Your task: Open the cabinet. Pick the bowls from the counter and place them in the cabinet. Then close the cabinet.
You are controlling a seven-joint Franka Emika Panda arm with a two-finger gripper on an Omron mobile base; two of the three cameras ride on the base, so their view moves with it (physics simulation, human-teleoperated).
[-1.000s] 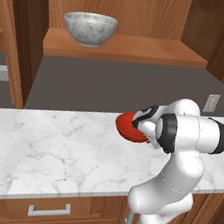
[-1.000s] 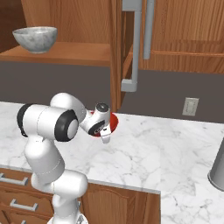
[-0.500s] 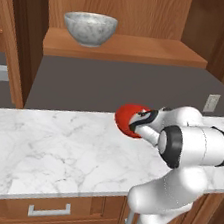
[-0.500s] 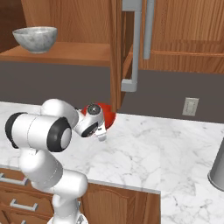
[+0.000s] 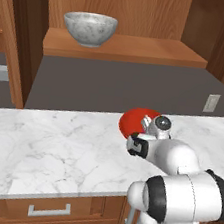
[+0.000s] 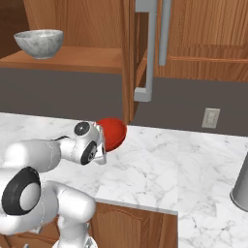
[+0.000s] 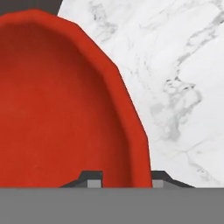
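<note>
The red bowl [image 5: 134, 121] is glossy, rigid and probably light, so likely slippery; its thin rim is the natural place to pinch. It hangs just above the counter [image 5: 53, 146], below and right of the cabinet [image 5: 128, 48] shelf, where the marble bowl [image 5: 89, 28] already sits. The gripper [image 7: 120, 177] is clamped across the red bowl's rim, one finger inside and one outside, the forearm reaching out low over the counter
</note>
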